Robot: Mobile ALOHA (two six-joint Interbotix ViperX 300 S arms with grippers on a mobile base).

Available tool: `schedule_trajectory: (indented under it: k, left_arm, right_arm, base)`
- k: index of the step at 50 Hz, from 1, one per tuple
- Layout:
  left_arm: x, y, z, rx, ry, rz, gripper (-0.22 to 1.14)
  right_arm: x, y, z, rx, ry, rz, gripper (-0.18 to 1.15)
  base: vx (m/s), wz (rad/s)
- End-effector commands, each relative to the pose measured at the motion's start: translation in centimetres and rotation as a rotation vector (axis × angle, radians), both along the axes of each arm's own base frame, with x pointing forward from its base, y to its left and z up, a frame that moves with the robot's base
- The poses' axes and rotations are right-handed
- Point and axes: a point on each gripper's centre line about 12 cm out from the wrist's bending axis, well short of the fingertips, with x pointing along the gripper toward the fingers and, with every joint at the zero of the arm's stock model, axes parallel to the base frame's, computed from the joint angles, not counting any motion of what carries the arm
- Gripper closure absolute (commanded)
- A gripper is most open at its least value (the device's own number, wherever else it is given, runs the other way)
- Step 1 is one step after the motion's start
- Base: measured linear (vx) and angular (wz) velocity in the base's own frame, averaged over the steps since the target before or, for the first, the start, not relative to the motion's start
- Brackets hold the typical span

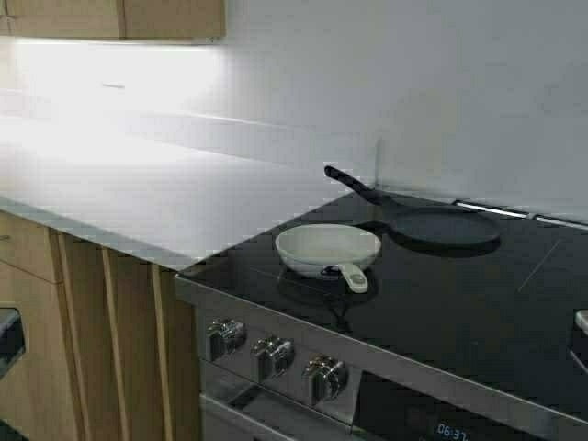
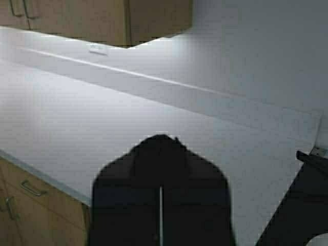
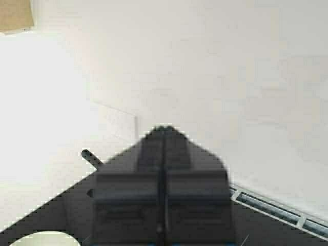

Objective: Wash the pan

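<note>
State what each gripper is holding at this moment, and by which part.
Nothing is held. The left gripper and right gripper both have jaws closed on nothing, while the white pan sits untouched on the stovetop.

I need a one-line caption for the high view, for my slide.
A white pan and a black pan sit on the black stovetop beside a white counter.

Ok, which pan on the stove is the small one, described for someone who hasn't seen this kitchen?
Start at the black glass cooktop right of the white countertop. Near its front left, above the knobs, sits the small cream-white frying pan with a short pale handle. The flat black griddle pan behind it is dark with a long handle.
</note>
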Motion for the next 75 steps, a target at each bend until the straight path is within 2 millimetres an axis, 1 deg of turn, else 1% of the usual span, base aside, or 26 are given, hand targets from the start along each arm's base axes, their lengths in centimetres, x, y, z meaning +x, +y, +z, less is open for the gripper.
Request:
schedule_trajectory:
  k: [1, 3, 5, 6, 13, 15, 16, 23, 31, 37, 43, 48, 60, 67, 72, 75]
  left_arm:
    - [-0.5, -0.1, -0.4, -0.040, 0.003, -0.009, 0.91]
    - [-0.7, -0.1, -0.2, -0.067, -0.009, -0.013, 0.79]
    - [-0.9, -0.2, 0.0, -0.090, -0.020, -0.017, 0.65]
    - [-0.9, -0.2, 0.1, -0.108, -0.023, -0.020, 0.53]
    - [-0.7, -0.3, -0.4, -0.173, 0.003, -0.034, -0.04]
    - [-0.5, -0.6, -0.5, -0.197, 0.012, -0.048, -0.14]
    - [-0.4, -0.8, -0.5, -0.211, 0.018, -0.060, -0.16]
    - [0.3, -2.8, -1.3, -0.310, 0.080, -0.160, -0.07]
    - [1.4, -5.5, -2.9, -0.350, 0.167, -0.262, -0.07]
    - [2.4, -7.1, -4.4, -0.368, 0.217, -0.311, -0.07]
    - [3.2, -8.5, -6.1, -0.455, 0.259, -0.352, -0.07]
    - [3.8, -9.6, -7.9, -0.531, 0.288, -0.387, -0.07]
    - [5.6, -11.7, -12.5, -0.592, 0.395, -0.468, -0.07]
    - [6.8, -12.8, -14.8, -0.675, 0.427, -0.512, -0.07]
    - [7.7, -13.7, -16.8, -0.736, 0.457, -0.542, -0.07]
    - [8.3, -14.2, -18.4, -0.768, 0.490, -0.556, -0.07]
  right_arm:
    - [-0.1, 0.2, -0.4, 0.003, 0.009, 0.008, 0.89]
    - [-0.1, 0.2, -0.5, 0.006, 0.012, 0.008, 0.87]
    - [-0.1, 0.1, -0.6, 0.012, 0.017, 0.008, 0.88]
    - [-0.1, 0.1, -0.5, 0.014, 0.015, 0.007, 0.89]
    - [-0.1, 0.2, -0.6, 0.023, 0.017, 0.009, 0.90]
    - [0.0, 0.1, -0.7, 0.024, 0.020, 0.009, 0.90]
    - [0.0, 0.2, -0.7, 0.023, 0.020, 0.009, 0.90]
    - [0.0, 0.2, -0.8, 0.021, 0.026, 0.009, 0.90]
    - [0.0, 0.1, -0.9, 0.021, 0.028, 0.008, 0.90]
    - [0.1, 0.2, -1.2, 0.027, 0.038, 0.009, 0.90]
    - [0.2, 0.2, -1.2, 0.027, 0.041, 0.009, 0.90]
    - [0.1, 0.2, -1.3, 0.027, 0.043, 0.011, 0.90]
    - [0.1, 0.2, -1.5, 0.027, 0.049, 0.014, 0.90]
    - [0.1, 0.5, -1.5, 0.024, 0.051, 0.028, 0.90]
    - [0.1, 0.5, -1.6, 0.024, 0.051, 0.028, 0.90]
    - [0.1, 0.5, -1.6, 0.024, 0.052, 0.028, 0.90]
  base:
    - [0.00, 0.00]
    - [0.00, 0.00]
    - [0.00, 0.00]
    - [0.00, 0.00]
    - [0.00, 0.00]
    - [0.00, 0.00]
    - [0.00, 0.00]
    - [0.00, 0.00]
    - [0.00, 0.00]
    - [0.00, 0.00]
    - [0.00, 0.00]
    - [0.00, 0.00]
    - [0.00, 0.00]
    - [0.00, 0.00]
    - [0.00, 0.00]
    - [0.00, 0.00]
